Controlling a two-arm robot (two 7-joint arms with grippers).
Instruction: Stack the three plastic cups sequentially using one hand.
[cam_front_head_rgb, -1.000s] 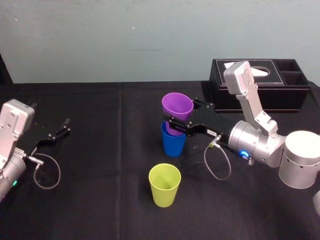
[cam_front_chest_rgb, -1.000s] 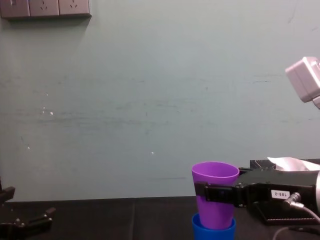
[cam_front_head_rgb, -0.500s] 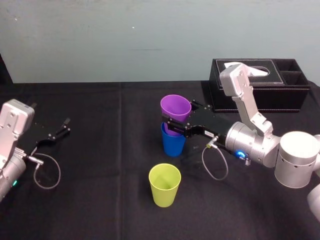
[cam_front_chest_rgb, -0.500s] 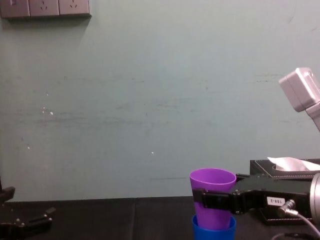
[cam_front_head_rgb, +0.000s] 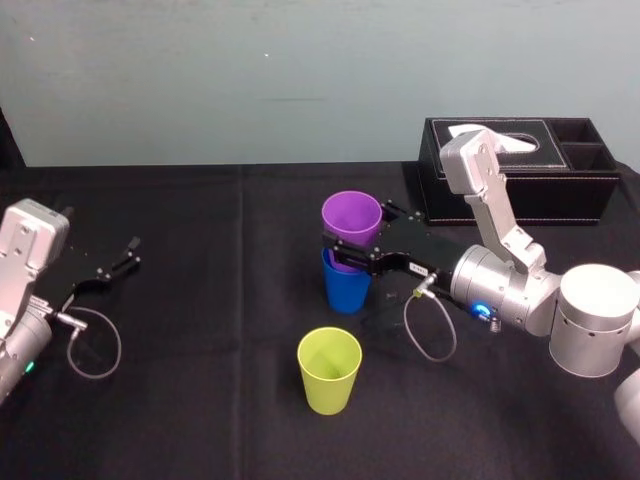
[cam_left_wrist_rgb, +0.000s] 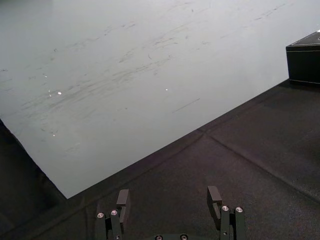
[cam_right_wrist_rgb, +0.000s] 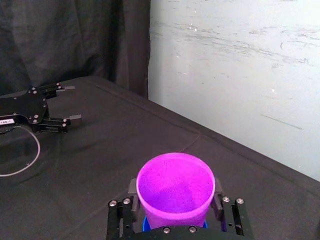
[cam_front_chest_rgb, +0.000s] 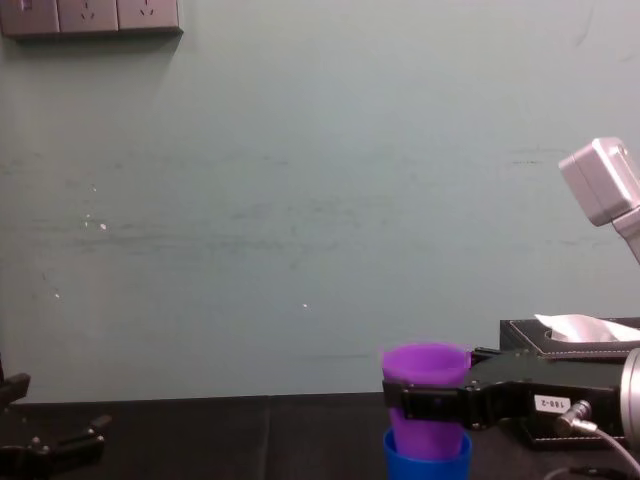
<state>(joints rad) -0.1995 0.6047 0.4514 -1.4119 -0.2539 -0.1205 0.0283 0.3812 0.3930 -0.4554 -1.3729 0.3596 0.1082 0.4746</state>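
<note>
Now, with the right gripper (cam_front_head_rgb: 352, 252) opening around the purple cup's middle, let it drop straight down so it seats squarely in the blue cup (cam_front_head_rgb: 346, 287) near the table's (cam_front_head_rgb: 200, 350) centre. The yellow-green cup (cam_front_head_rgb: 329, 370) stands toward the front edge. The left gripper (cam_front_head_rgb: 105, 268) rests with its jaws spread at the left edge.

Head looks down, chest level — sharing purple cup (cam_front_head_rgb: 352, 218).
</note>
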